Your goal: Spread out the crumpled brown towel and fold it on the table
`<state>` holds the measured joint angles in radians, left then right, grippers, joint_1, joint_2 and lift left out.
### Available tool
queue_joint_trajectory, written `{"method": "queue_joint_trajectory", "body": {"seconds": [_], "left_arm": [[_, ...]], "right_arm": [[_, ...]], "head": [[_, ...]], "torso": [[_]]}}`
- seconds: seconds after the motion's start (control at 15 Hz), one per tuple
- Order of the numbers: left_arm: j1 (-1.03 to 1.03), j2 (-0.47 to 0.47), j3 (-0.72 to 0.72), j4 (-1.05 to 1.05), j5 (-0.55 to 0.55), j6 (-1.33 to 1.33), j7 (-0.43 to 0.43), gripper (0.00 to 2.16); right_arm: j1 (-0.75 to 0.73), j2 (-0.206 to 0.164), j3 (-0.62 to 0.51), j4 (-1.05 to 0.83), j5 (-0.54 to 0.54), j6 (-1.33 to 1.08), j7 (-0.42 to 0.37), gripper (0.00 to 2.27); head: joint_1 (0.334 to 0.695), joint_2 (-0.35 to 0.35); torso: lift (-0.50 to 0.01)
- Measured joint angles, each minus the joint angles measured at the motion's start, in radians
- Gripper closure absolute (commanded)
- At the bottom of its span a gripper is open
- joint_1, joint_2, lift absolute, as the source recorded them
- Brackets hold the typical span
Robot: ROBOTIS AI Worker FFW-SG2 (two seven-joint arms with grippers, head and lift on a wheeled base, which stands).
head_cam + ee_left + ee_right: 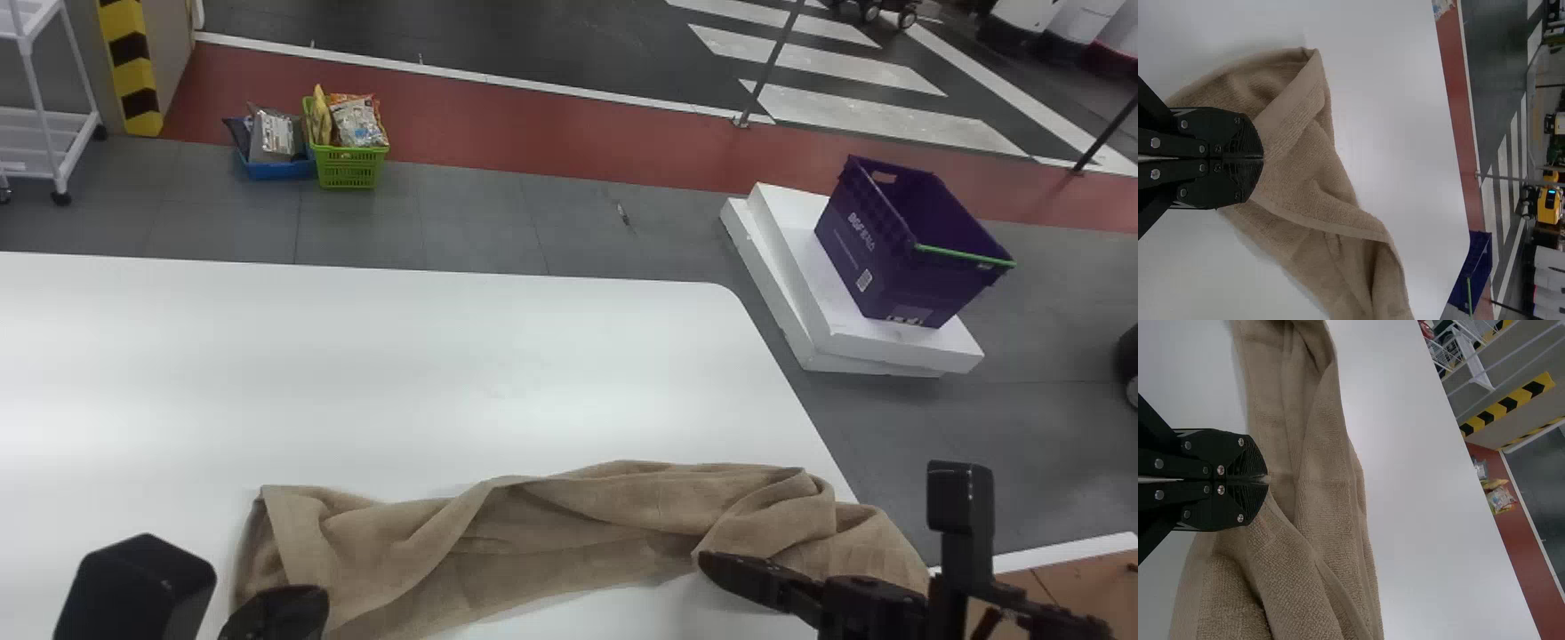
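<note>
The robot's black left tool (1263,159), fingers pressed together, hangs at the left end of a crumpled brown towel (578,524); whether it has caught any cloth, this onlooker cannot tell. Its partner, the right tool (1268,480), is likewise pressed together, at the near side of the towel's bunched right portion, its grip on the fabric equally uncertain. The towel lies in a long, rumpled band along the near part of the white worktop (400,373), its long axis running from one tool to the other, its right end at the worktop's right edge. Each end thus has a tool close by. Spreading looks barely begun, and the next move likely calls for opening the band across its width, with the right end apt to slip over the side. Beyond, a purple crate (889,249) stands on white slabs (960,351).
</note>
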<state>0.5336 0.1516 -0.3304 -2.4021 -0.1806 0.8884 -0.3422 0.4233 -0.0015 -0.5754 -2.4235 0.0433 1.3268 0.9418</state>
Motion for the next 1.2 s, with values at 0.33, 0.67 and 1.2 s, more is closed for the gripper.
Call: {"method": "queue_joint_trajectory", "body": {"seconds": [0.33, 0.67, 1.2], "left_arm": [[0.032, -0.002, 0.049, -0.108, 0.039, 0.022, -0.004, 1.44], [0.03, -0.016, 0.176, -0.262, 0.122, 0.123, -0.004, 1.44], [0.011, -0.063, 0.396, -0.425, 0.261, 0.312, -0.002, 1.44]], "right_arm": [[-0.015, 0.0, -0.076, -0.089, -0.075, 0.061, 0.004, 1.65], [-0.261, 0.0, -0.266, -0.249, -0.083, 0.229, 0.117, 1.65], [-0.356, -0.036, -0.398, -0.311, -0.105, 0.231, 0.118, 1.65]], "head": [[0.695, -0.35], [0.695, -0.35], [0.695, -0.35]], "torso": [[-0.127], [-0.127], [-0.127]]}}
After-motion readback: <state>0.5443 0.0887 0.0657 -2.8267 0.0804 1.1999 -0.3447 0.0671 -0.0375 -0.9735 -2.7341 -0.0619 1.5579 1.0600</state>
